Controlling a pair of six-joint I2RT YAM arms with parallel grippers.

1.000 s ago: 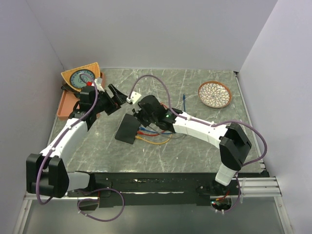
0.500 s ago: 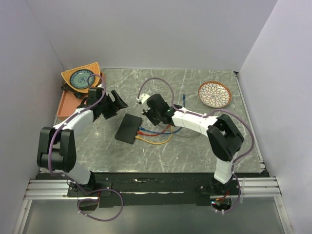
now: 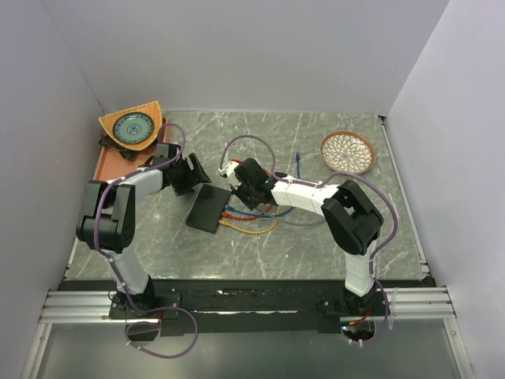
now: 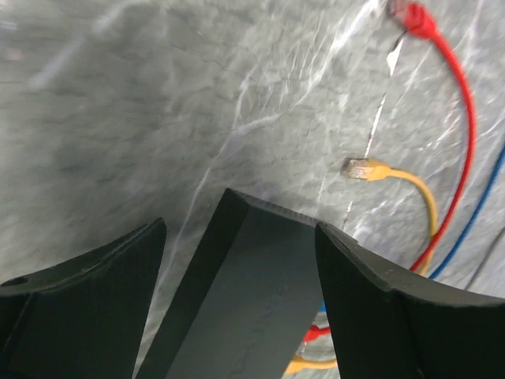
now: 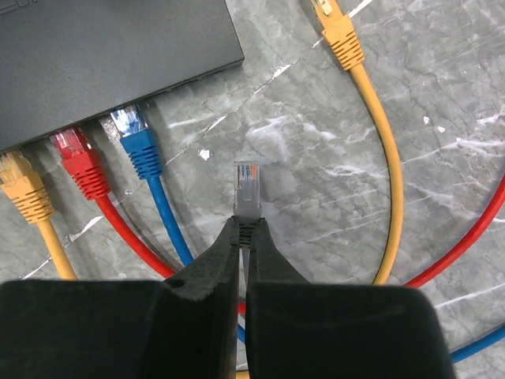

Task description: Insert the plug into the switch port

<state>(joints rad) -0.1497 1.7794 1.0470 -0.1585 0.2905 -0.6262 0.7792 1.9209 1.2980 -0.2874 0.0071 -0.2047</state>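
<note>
Moved: both arms drawn in toward the switch since a second ago; left one now folded close beside the box, right one stretched low toward its cable side.
Right end effector (image 5: 246, 229): pinched tight on the tail of a clear plug (image 5: 247, 187), contacts pointing to 12 o'clock.
Left end effector (image 4: 237, 316): spread wide, one finger on either side of the switch (image 4: 260, 292), holding nothing; narrowing, so likely about to brace the box.
Switch port (image 5: 177, 88): along the box's near edge, at 11 o'clock from the plug, just right of the seated blue plug (image 5: 138, 142); red (image 5: 79, 158) and yellow (image 5: 22, 185) plugs further left.
Doing it well: clamp the box first, square the plug to the edge, slide straight in past the loose yellow cable (image 5: 379, 158).
Worktop (image 3: 316, 237): grey veined marble.
Far: patterned plate (image 3: 348, 152) at 1 o'clock, orange tray (image 3: 104, 167) at 10 o'clock, plain pale walls around.
</note>
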